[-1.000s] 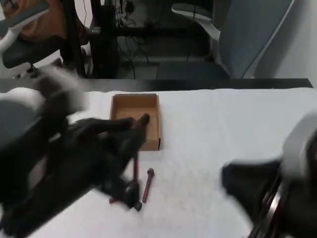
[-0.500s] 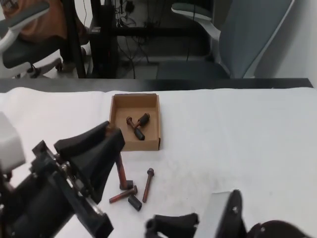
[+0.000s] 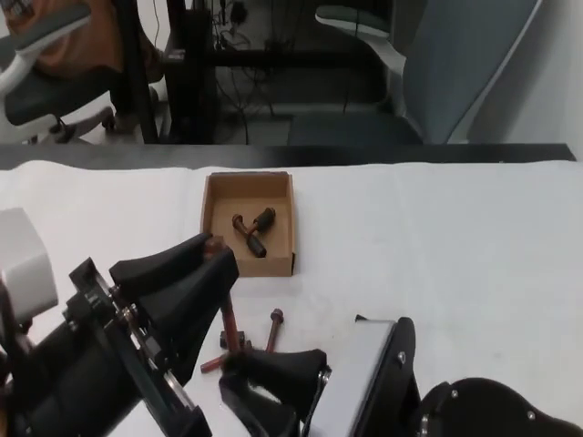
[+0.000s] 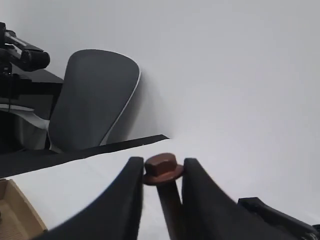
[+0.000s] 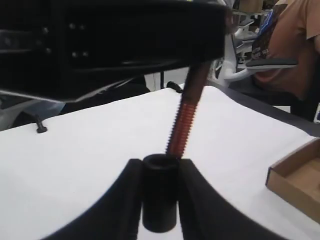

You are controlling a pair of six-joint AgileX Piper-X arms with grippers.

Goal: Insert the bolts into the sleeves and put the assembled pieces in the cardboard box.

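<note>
A bolt point(image 4: 161, 169) is gripped below its head by the left tool point(image 4: 161, 165). A black sleeve point(image 5: 160, 197) is clamped upright in the right tool point(image 5: 160, 167), with the bolt's threaded end at its mouth, above the bench point(image 3: 437, 237) near the cardboard box point(image 3: 264, 266).

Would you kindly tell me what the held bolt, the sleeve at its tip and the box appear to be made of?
Bolt: probably metal with a coppery, reddish-brown finish; cut threads show.
Sleeve: matte black, metal or plastic, unclear.
Box: brown cardboard, plain dull walls.
</note>
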